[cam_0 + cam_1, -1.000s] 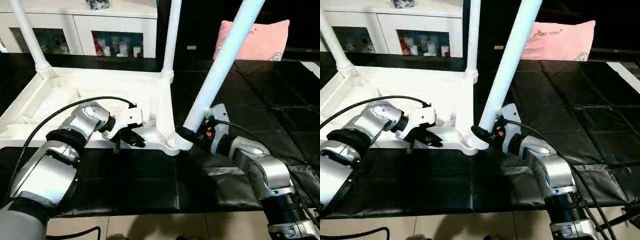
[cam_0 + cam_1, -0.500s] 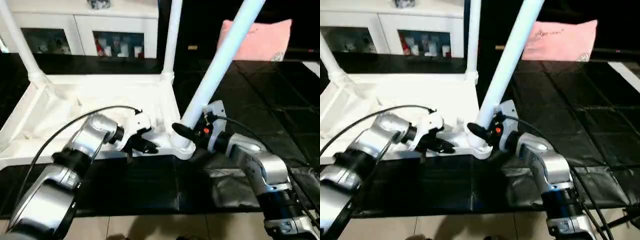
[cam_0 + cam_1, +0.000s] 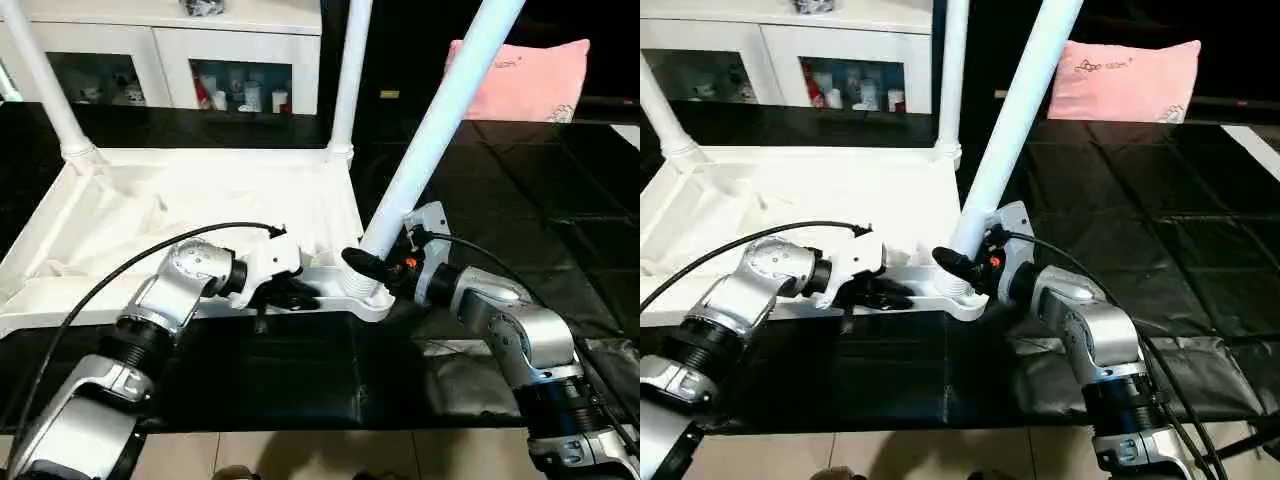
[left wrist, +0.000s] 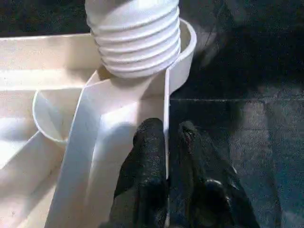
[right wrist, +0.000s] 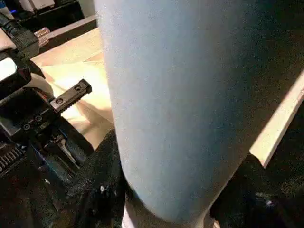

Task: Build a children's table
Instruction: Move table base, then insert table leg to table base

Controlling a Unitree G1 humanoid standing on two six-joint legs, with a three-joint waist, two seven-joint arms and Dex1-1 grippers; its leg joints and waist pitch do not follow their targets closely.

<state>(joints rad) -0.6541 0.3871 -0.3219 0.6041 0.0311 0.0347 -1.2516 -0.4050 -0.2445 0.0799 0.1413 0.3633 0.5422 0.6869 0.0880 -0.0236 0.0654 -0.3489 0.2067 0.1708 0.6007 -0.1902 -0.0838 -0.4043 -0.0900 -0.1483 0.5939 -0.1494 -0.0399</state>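
Right gripper (image 3: 372, 268) clamped around tilted leg (image 3: 430, 130), threaded end entering corner socket (image 3: 367, 297) just below; left gripper (image 4: 167, 142) pinching tabletop (image 3: 150, 205) rim beside that socket; risk of cross-threading from the lean, or rim slipping free; thread engagement hidden, leg top cut off.

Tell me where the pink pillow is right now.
The pink pillow lies at the far right of the head views, on the dark surface behind the tilted leg held by the right gripper.
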